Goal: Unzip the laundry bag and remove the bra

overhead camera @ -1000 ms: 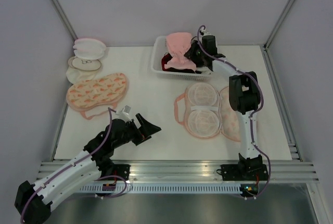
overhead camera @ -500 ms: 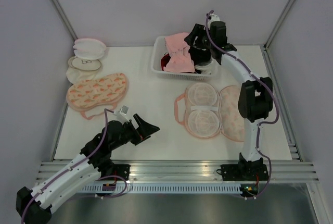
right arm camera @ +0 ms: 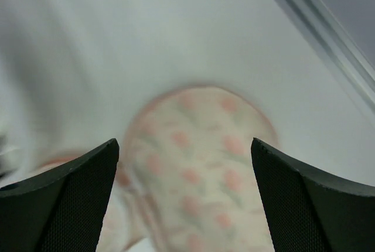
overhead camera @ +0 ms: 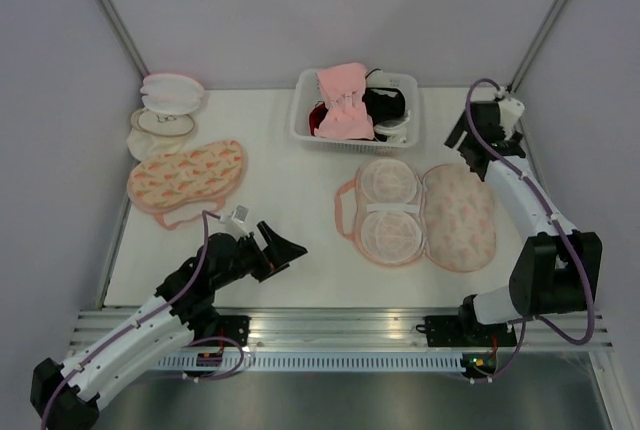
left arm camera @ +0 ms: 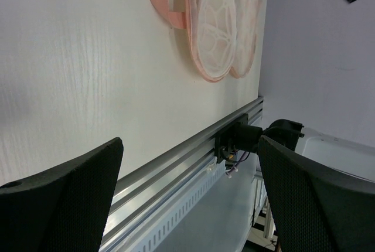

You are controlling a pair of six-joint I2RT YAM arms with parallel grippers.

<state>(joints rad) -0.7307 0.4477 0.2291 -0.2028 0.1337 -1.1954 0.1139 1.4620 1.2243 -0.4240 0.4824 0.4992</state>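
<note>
Both jaws stand wide with nothing between them, the left gripper (overhead camera: 285, 248) low over the table (overhead camera: 290, 180), the right gripper (overhead camera: 462, 138) by the far right edge. The laundry bag (overhead camera: 460, 218) lies unzipped and spread flat. The bra (overhead camera: 343, 110) sits atop other garments (overhead camera: 385, 105) in the basket (overhead camera: 303, 122).

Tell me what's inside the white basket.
The bra lies on top, over a red garment, with a black garment beside it. Whatever lies under them, and the floor of the basket, is covered.

Laundry bag (overhead camera: 455, 216) peach, orange carrot print, white mesh lining; bra (overhead camera: 343, 100) pale pink; basket (overhead camera: 299, 121) white
</note>
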